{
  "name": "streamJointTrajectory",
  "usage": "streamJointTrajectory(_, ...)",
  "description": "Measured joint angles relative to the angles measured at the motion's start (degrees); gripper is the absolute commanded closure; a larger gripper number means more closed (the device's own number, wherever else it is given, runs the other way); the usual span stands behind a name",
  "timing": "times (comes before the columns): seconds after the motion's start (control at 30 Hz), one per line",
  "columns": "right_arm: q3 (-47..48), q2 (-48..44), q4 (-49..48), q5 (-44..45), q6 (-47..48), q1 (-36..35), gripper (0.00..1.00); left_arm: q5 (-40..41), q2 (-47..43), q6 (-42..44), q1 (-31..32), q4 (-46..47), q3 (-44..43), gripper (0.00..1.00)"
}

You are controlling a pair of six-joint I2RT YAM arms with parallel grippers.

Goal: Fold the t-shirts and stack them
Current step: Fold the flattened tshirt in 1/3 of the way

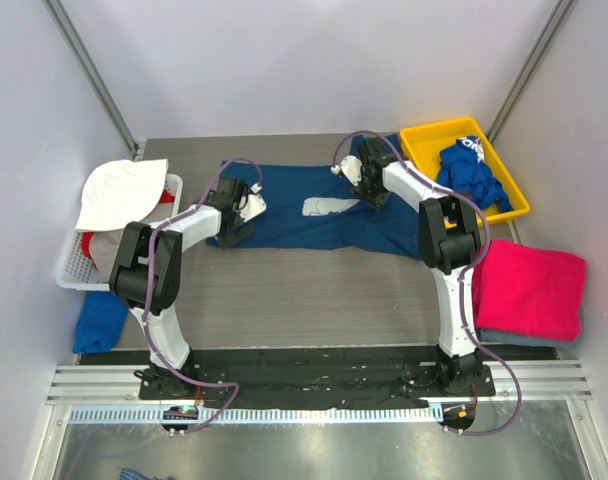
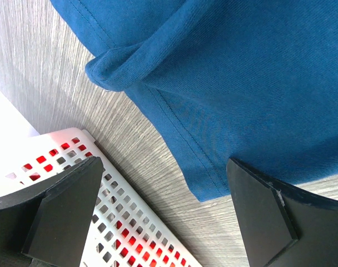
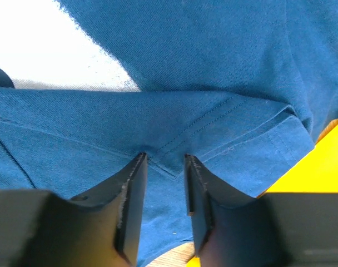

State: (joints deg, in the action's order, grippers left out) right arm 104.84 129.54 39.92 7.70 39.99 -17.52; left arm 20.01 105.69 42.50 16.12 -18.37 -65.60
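A navy t-shirt [image 1: 314, 220] with a white print [image 1: 329, 207] lies spread across the middle of the table. My left gripper [image 1: 234, 234] hovers open over the shirt's left edge; in its wrist view the left gripper [image 2: 163, 164] has bare table and the hem corner [image 2: 208, 183] between its fingers. My right gripper [image 1: 370, 190] is at the shirt's upper right. There the right gripper [image 3: 164, 157] stands narrowly open, tips pressing on the navy t-shirt [image 3: 213, 133] either side of a stitched hem corner. A folded magenta t-shirt [image 1: 529, 290] lies at right. A royal-blue t-shirt [image 1: 472, 175] sits crumpled in the yellow bin [image 1: 424, 140].
A white basket [image 1: 74, 268] at left holds a white cloth [image 1: 124, 190] and something red; its rim [image 2: 119, 222] lies close beside my left fingers. Another blue cloth [image 1: 102, 320] lies below the basket. The yellow bin's edge [image 3: 319, 167] is just right of my right gripper.
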Motion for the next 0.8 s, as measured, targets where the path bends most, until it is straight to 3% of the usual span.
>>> streamJointTrajectory(0.17, 0.0, 0.17, 0.0, -1.44, -0.46, 0.46, 0.75, 0.09, -0.13, 0.02, 0.0, 0.5, 0.37, 0.0)
streamJointTrajectory(0.4, 0.0, 0.37, 0.02, -2.36, -0.96, 0.68, 0.98, 0.31, -0.22, 0.13, 0.04, 0.83, 0.59, 0.0)
streamJointTrajectory(0.8, 1.01, 0.66, 0.42, -1.84, -0.96, 0.83, 0.99, 0.44, -0.24, 0.11, 0.04, 1.01, 0.72, 0.0)
